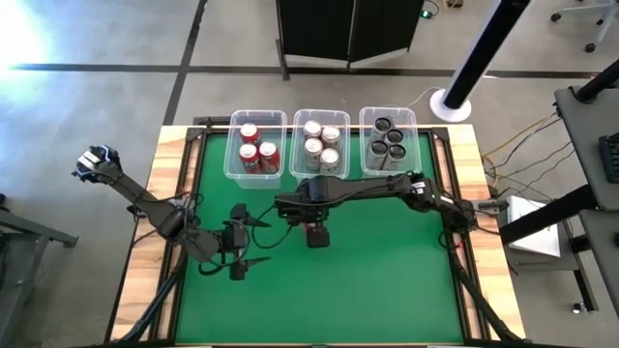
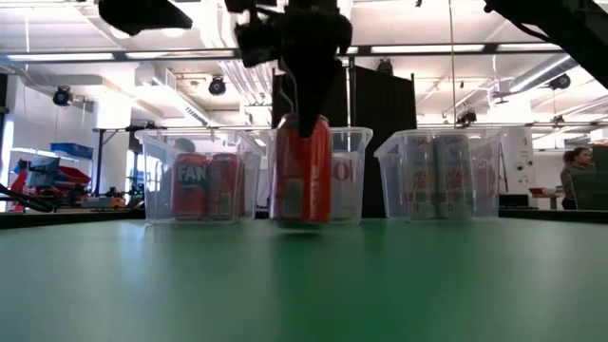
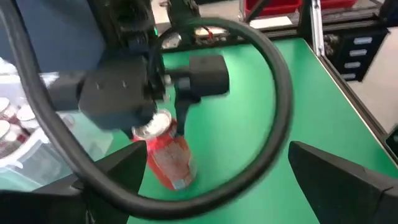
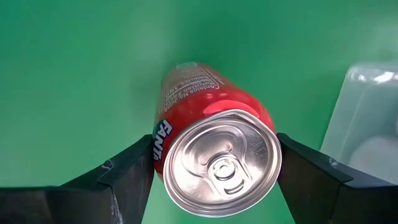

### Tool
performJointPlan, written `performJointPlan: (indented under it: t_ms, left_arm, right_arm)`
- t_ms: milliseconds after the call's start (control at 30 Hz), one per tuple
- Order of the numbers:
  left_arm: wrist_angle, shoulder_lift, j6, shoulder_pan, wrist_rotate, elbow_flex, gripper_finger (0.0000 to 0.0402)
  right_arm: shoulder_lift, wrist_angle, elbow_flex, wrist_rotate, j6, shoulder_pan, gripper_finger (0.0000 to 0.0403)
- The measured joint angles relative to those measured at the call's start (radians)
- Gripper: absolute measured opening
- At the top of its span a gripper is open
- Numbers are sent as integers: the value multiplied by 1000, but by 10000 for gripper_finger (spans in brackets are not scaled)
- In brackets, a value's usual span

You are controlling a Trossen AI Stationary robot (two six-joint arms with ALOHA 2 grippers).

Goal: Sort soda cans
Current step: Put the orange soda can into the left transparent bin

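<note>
A red soda can (image 2: 302, 171) stands mid-table, in front of the bins, with my right gripper (image 4: 214, 168) shut on it from above. The high view shows this gripper (image 1: 317, 232) reaching in from the table's right. My left gripper (image 1: 253, 242) hovers open just left of the can, with nothing between its fingers, and its wrist view shows the can (image 3: 168, 155) ahead. At the far edge, red cans (image 1: 257, 150) fill the left bin, silver cans (image 1: 320, 143) the middle bin and dark cans (image 1: 388, 143) the right bin. My right gripper pinches the red can between its two fingers, on opposite sides of the wall just below the silver top (image 4: 157, 144). The fingers come from above, pointing down. The can is nearly upright, slightly tilted. Whether its base touches the green mat or hangs just over it, I cannot tell.
Three clear plastic bins (image 1: 232, 159) (image 1: 295, 155) (image 1: 364, 145) stand in a row along the table's far edge. The green mat (image 1: 387, 290) lies open in front of and right of the can. A person (image 2: 575, 176) stands in the room far beyond the table.
</note>
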Motion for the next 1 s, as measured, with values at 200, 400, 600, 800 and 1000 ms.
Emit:
performJointPlan:
  t_ms: [200,400,600,800,1000]
  left_arm:
    - [4,28,5,1,-30,38,375]
    - [10,78,4,1,-31,86,375]
    - [-2,109,13,4,-66,108,375]
    - [-6,105,-12,5,-68,108,375]
    - [-8,107,-73,19,-94,108,375]
  right_arm:
    - [6,21,0,9,-12,-1,288]
    - [7,26,0,8,-11,-2,285]
    - [28,58,2,7,-27,-2,321]
    - [30,98,-1,9,-39,-1,352]
    - [-60,55,3,15,-11,11,365]
